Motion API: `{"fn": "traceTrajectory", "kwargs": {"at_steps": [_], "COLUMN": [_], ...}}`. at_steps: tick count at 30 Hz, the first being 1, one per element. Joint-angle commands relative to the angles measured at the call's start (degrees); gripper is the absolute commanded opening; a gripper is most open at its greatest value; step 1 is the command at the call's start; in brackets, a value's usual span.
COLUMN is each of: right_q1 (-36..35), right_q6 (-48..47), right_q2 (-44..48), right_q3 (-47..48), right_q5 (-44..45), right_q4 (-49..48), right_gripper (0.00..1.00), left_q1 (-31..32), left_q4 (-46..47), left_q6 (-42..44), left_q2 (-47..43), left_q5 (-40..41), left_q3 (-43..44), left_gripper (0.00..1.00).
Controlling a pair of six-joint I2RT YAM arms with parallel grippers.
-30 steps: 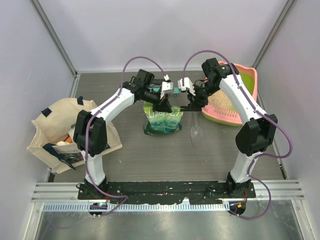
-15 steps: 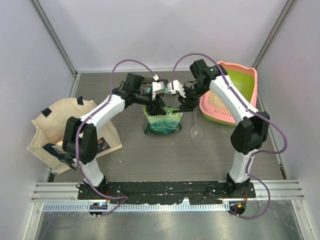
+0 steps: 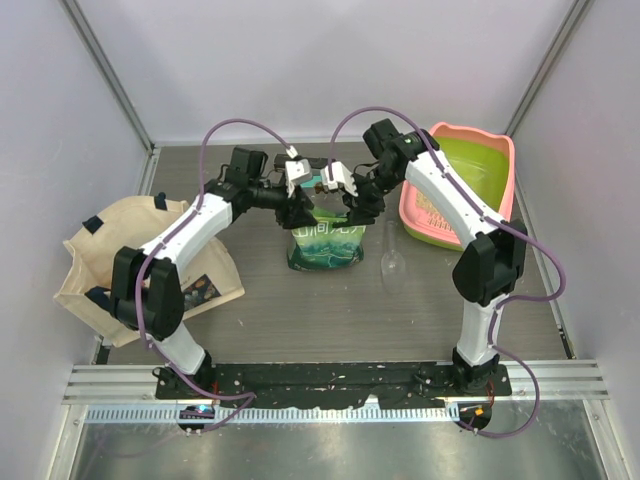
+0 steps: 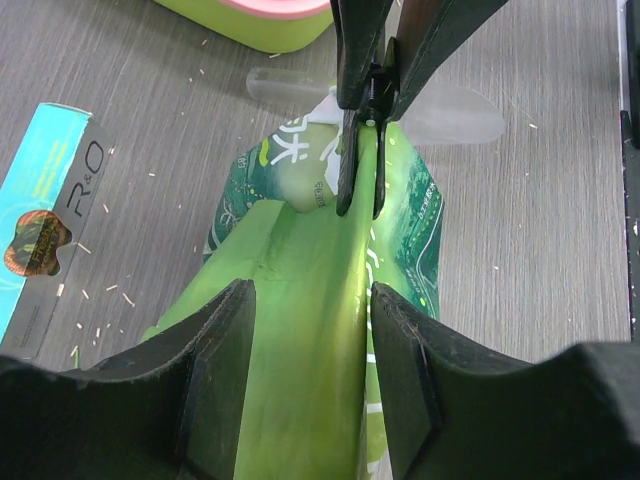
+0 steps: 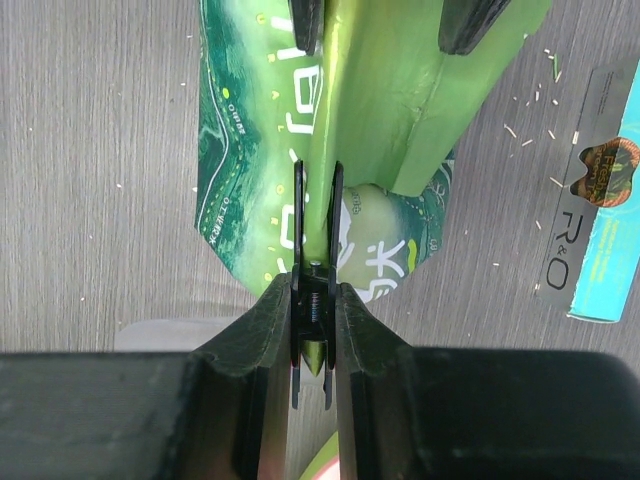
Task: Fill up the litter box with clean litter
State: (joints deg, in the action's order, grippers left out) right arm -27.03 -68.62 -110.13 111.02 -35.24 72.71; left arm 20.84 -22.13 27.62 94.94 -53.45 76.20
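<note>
The litter box [image 3: 497, 160], pink rim and lime basin, sits at the back right with pale clean litter [image 3: 428, 208] in its near end. A green printed bag [image 3: 325, 243] stands mid-table. My right gripper [image 3: 352, 207] [image 5: 313, 285] is shut on a black spring clip [image 5: 313, 225] that pinches the bag's top edge. My left gripper [image 3: 305, 205] [image 4: 310, 300] faces it from the other side, jaws apart astride the bag's folded lime-green top [image 4: 300, 330]. In the left wrist view the clip [image 4: 362, 150] and a corner of the litter box [image 4: 250, 20] show ahead.
A clear plastic scoop [image 3: 392, 265] [image 4: 450, 110] lies right of the bag. A teal carton [image 4: 45, 225] [image 5: 600, 230] lies behind the bag, with small chips scattered around it. A beige tote bag [image 3: 120, 260] rests at the left edge. Walls close in on three sides.
Both arms have swung left, away from the litter box, staying at about the same height over the bag's top. The left gripper's jaws have opened. The right gripper stays shut.
</note>
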Motion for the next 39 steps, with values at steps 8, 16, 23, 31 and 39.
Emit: {"fn": "traceTrajectory", "kwargs": {"at_steps": [8, 16, 23, 31, 39], "right_q1": [-1.5, -1.3, -1.0, -0.9, 0.9], "right_q6": [7.8, 10.5, 12.9, 21.1, 34.2], "right_q2": [-1.3, -1.7, 0.7, 7.1, 11.8], "right_q3": [-1.5, -3.2, -6.5, -9.0, -8.5], "right_q5": [-6.7, -7.6, -6.1, -0.4, 4.9], "right_q4": [-2.8, -5.4, -9.6, -18.1, -24.9], "right_gripper": [0.02, 0.02, 0.39, 0.61, 0.64], "left_q1": [-0.4, -0.7, -0.9, -1.3, -2.3], "left_q4": [-1.2, -1.2, -0.3, -0.5, 1.9], "left_q6": [0.3, 0.2, -0.5, -2.0, -6.7], "left_q2": [-4.1, -5.3, -6.4, -8.4, -10.7], "left_q5": [1.2, 2.5, 3.5, 6.2, 15.0], "left_q3": [-0.8, -1.3, -2.6, -2.6, -2.6], "left_gripper": [0.53, 0.53, 0.55, 0.58, 1.00]}}
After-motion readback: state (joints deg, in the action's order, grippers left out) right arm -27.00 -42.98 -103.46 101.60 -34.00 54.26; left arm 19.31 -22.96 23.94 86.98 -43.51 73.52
